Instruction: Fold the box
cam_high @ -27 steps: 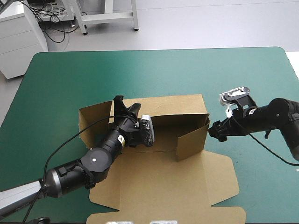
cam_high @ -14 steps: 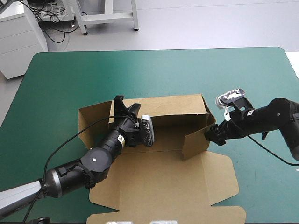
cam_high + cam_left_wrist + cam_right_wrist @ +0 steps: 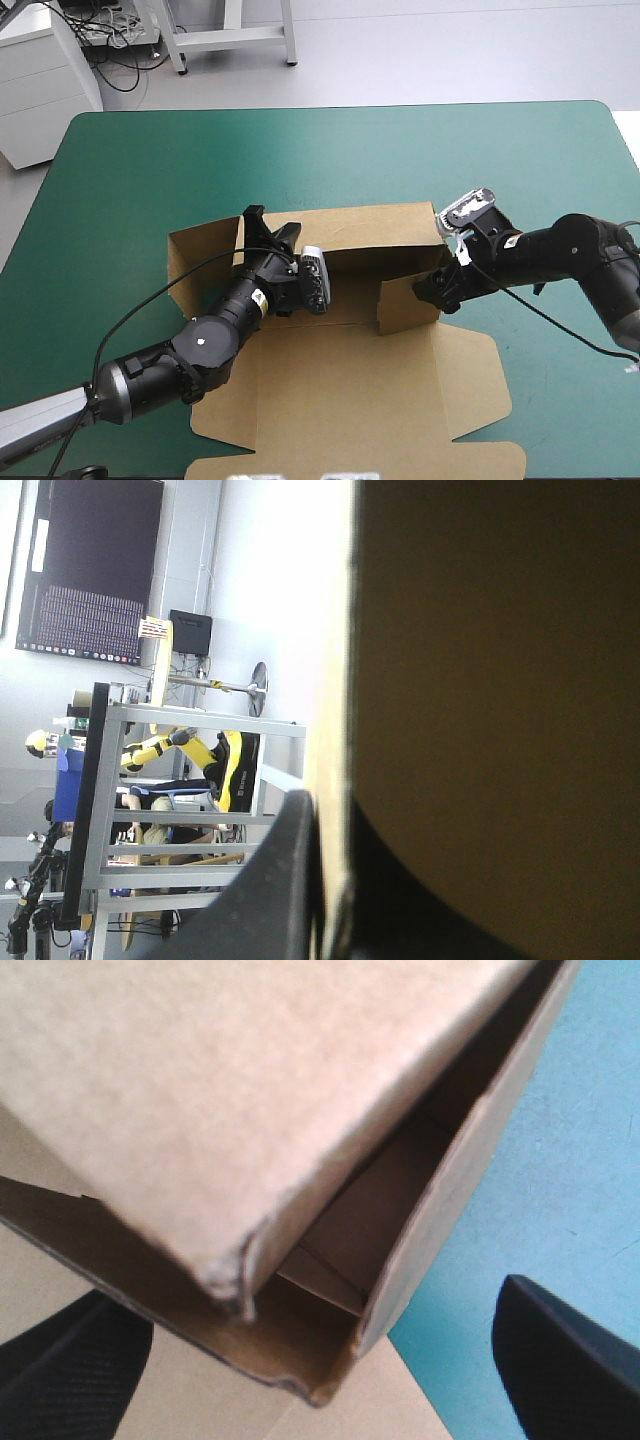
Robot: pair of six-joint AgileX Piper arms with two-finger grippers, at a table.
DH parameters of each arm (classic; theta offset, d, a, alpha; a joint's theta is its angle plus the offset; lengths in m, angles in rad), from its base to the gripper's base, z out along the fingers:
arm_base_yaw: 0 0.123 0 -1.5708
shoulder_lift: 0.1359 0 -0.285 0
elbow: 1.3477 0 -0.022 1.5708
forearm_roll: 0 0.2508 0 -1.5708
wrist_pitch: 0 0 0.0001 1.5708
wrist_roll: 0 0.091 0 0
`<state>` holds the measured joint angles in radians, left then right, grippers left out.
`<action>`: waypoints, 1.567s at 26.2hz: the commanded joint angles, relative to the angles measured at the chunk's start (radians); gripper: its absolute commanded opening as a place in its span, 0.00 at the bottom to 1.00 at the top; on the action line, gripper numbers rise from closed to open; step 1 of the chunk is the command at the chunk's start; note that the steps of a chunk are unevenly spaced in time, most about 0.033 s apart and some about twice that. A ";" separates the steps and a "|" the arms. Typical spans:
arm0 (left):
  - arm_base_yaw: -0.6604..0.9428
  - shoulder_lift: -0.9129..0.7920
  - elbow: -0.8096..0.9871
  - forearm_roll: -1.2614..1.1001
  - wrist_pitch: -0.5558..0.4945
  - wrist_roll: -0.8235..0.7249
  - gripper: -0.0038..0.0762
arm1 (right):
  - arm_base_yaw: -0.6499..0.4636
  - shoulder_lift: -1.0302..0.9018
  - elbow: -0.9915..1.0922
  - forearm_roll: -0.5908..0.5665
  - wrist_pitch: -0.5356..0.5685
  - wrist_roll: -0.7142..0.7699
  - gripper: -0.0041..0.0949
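The brown box (image 3: 340, 390) lies in the middle of the table, on the teal-green cover (image 3: 300, 150), and it is only half formed. Its far wall (image 3: 385, 228) stands up, a short right flap (image 3: 408, 305) stands at the right end and turns inward, and the wide lid panel (image 3: 350, 440) lies flat on the near side.

The left gripper (image 3: 266, 232) pinches the far wall close to its left end. In the left wrist view one black finger (image 3: 285, 880) lies against the board edge. We think the dark shape on the other side is the second one, but it is hard to separate from the shaded board.

The right gripper (image 3: 435, 290) is at the outer side of the right flap, its fingers (image 3: 565, 1345) spread wide, with the box corner (image 3: 320, 1375) between them.

We see three risks from here:
- Nothing grips the flap, so it may spring outward when the push ends.
- A strong push could slide the whole box to the left or bend the far wall, because only one pinch anchors it.
- The frayed corner could also catch on a finger and crease.
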<state>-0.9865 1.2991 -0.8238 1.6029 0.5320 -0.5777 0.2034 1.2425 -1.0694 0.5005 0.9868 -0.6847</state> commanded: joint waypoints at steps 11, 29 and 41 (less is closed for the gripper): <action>-0.003 0.032 -0.028 -0.197 0.013 0.166 0.04 | 0.039 -0.006 0.080 0.029 -0.214 -0.031 0.88; -0.005 0.047 -0.040 -0.259 -0.017 0.202 0.04 | 0.061 -0.009 0.113 0.130 -0.281 -0.117 0.26; -0.105 0.047 -0.217 -0.463 0.140 0.301 0.28 | 0.061 -0.009 0.113 0.130 -0.278 -0.187 0.02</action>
<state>-1.0374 1.3605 -0.9761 1.1778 0.6379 -0.2690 0.2546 1.2567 -0.9307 0.5665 0.6931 -0.7934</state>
